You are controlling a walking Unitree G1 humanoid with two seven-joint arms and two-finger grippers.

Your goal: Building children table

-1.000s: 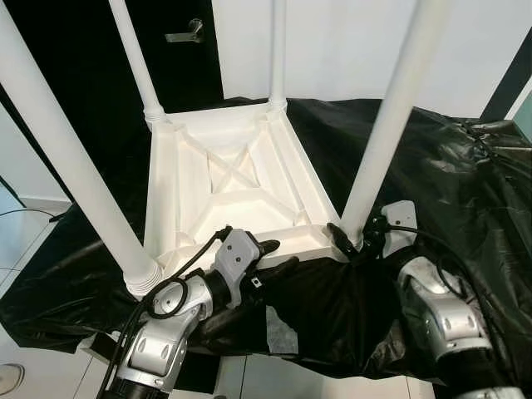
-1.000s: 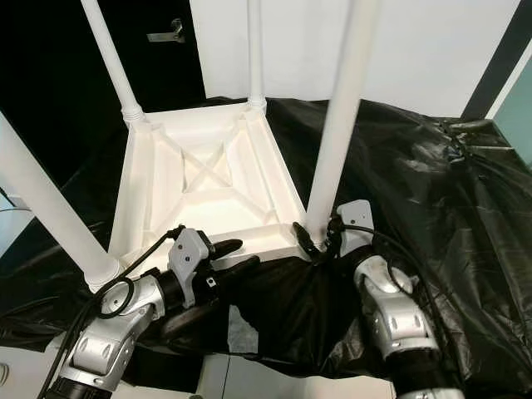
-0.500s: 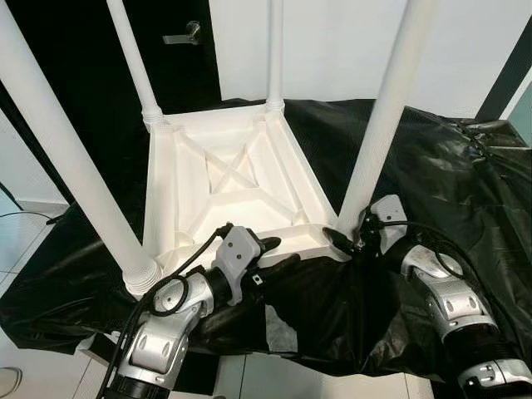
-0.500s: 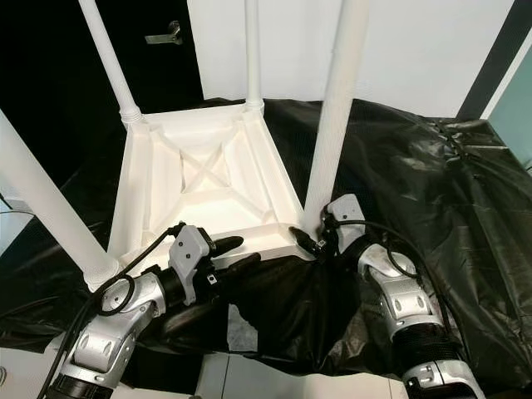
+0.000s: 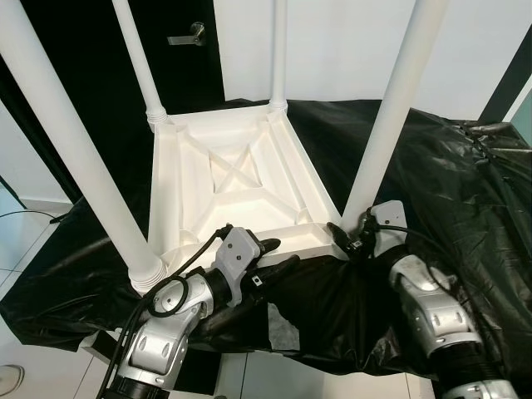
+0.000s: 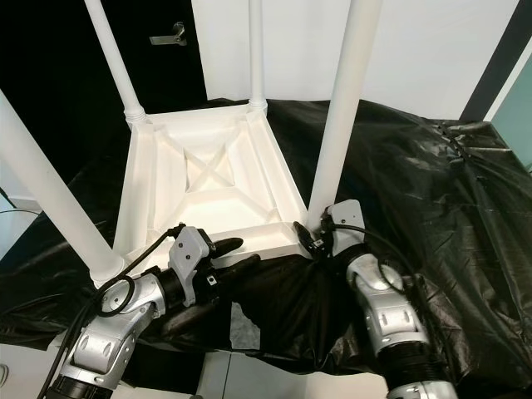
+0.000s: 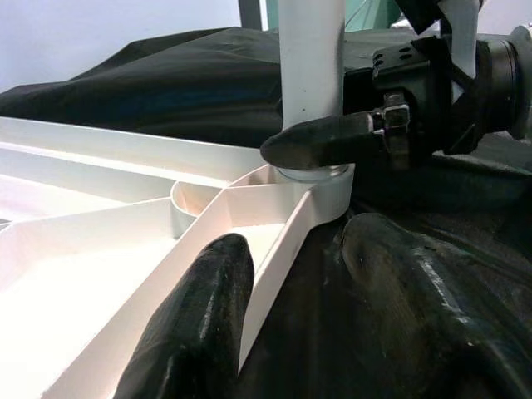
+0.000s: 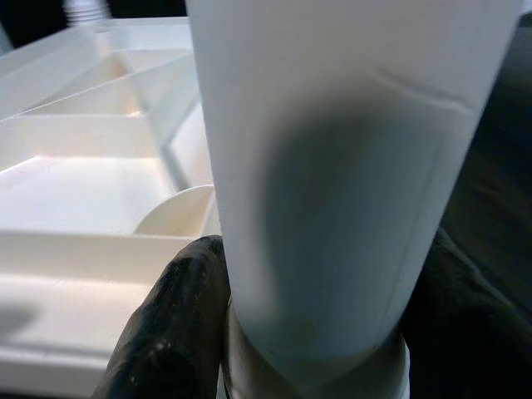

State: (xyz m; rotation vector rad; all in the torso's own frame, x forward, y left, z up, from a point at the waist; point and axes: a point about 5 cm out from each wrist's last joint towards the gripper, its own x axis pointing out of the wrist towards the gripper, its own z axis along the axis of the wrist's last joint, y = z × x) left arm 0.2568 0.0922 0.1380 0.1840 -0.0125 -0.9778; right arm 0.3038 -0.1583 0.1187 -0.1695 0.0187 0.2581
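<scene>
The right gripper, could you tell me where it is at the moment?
In the left eye view the right gripper is on the robot's right, closed round the base of the near-right leg at the upturned white table's corner.

All four white table legs (image 5: pixel 386 125) run off the top of my head views, so I can't see their far ends. Close ahead of my right gripper (image 8: pixel 307 332), the near right leg (image 8: pixel 341 166) blocks the wrist camera; the fingers show on either side of it, and the socket beneath is cut off at the frame edge. My left gripper (image 5: pixel 270 256) straddles the tabletop rim (image 7: pixel 274 249); black sheeting (image 5: pixel 432 174) hides whatever surface lies beneath it.
</scene>
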